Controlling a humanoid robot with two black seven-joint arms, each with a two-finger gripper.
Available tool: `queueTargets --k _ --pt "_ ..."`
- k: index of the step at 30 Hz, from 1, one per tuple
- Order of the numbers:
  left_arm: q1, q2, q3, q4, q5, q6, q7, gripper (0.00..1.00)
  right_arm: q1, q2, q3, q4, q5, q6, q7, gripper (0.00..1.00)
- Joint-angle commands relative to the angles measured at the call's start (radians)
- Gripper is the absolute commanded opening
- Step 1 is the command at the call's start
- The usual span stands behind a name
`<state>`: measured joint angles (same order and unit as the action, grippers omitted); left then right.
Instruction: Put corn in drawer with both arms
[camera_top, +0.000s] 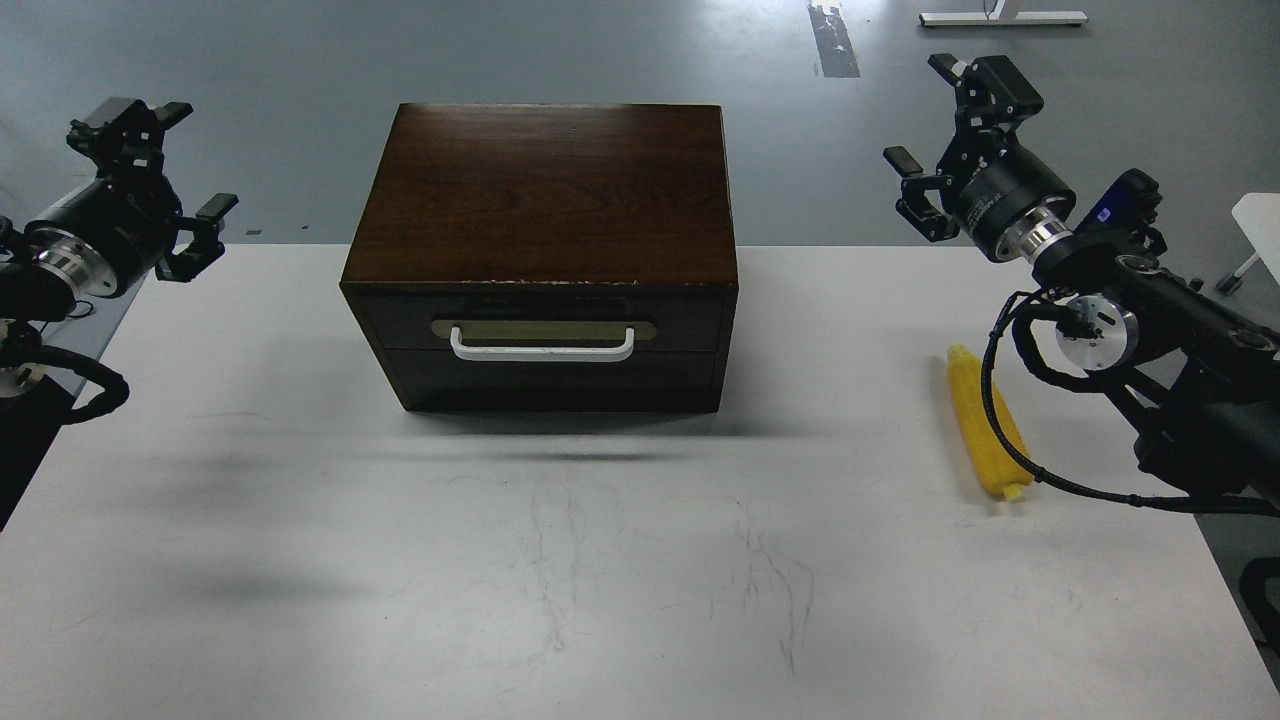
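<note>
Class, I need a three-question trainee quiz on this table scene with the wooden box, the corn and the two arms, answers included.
1. True or false: the drawer is shut.
2. Which gripper is nearer the corn: left gripper or right gripper?
3. What colour is the drawer's handle?

Key: 1. True. 2. The right gripper; the corn lies on the table under that arm. 3. White.

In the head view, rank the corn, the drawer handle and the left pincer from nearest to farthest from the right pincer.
1. The corn: on the table's right side, below the right pincer, partly crossed by that arm's cable.
2. The drawer handle: white bar on the box front, centre of the table.
3. The left pincer: raised at the far left edge, across the box.
</note>
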<state>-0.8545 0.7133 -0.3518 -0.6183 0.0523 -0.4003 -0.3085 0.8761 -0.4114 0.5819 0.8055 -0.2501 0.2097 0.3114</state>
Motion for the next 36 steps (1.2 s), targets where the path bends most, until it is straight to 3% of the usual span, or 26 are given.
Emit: queueTargets --k 1,8,10,13,14,16,17,19,21,23,26,30,32,36 --pt "-0.001 0.002 0.004 0.002 0.004 0.002 0.005 0.99 0.000 0.000 -0.001 -0.002 0.000 0.000 0.000 1.00" --pt "-0.001 0.002 0.004 0.002 0.008 0.002 0.005 0.99 0.000 0.000 -0.001 -0.002 0.000 -0.001 0.000 1.00" --pt "-0.034 0.017 0.013 0.000 0.061 0.038 -0.001 0.99 -0.008 0.000 -0.001 -0.005 -0.002 -0.001 0.000 1.00" --pt "-0.089 0.020 0.016 -0.005 0.138 0.239 0.015 0.98 -0.016 0.000 -0.002 -0.005 -0.002 -0.001 0.000 1.00" --pt "-0.093 0.020 0.017 -0.008 0.138 0.286 0.028 0.99 -0.019 0.000 -0.002 -0.005 -0.002 -0.001 0.000 1.00" --pt "-0.097 0.022 0.016 -0.011 0.138 0.420 0.103 0.99 -0.022 0.000 -0.002 -0.006 -0.002 -0.001 0.000 1.00" --pt "-0.100 0.025 0.016 -0.014 0.147 0.483 0.170 0.99 -0.025 0.000 -0.002 -0.006 -0.002 -0.001 0.000 1.00" --pt "-0.109 0.047 0.014 -0.034 0.150 0.488 0.228 0.99 -0.034 0.000 -0.002 -0.005 -0.002 -0.001 0.000 1.00" --pt "-0.110 0.094 0.014 -0.064 0.150 0.440 0.226 0.99 -0.036 0.000 -0.002 -0.005 -0.002 -0.001 0.000 1.00" --pt "-0.115 0.179 0.005 -0.150 0.149 0.336 0.223 0.99 -0.036 -0.001 -0.001 -0.005 -0.002 -0.001 0.001 1.00" --pt "-0.141 0.286 0.005 -0.312 0.150 0.321 0.229 0.99 -0.037 -0.003 -0.001 -0.005 -0.002 -0.001 0.001 1.00" --pt "-0.164 0.417 0.010 -0.530 0.153 0.327 0.232 0.99 -0.048 -0.003 0.001 -0.005 -0.002 -0.001 0.003 1.00" --pt "-0.185 0.513 0.008 -0.723 0.204 0.325 0.230 0.99 -0.052 -0.004 0.001 -0.005 -0.002 -0.003 0.003 1.00" --pt "-0.193 0.595 0.007 -0.952 0.305 0.392 0.239 0.99 -0.060 -0.009 0.001 -0.005 -0.002 -0.003 0.003 1.00"
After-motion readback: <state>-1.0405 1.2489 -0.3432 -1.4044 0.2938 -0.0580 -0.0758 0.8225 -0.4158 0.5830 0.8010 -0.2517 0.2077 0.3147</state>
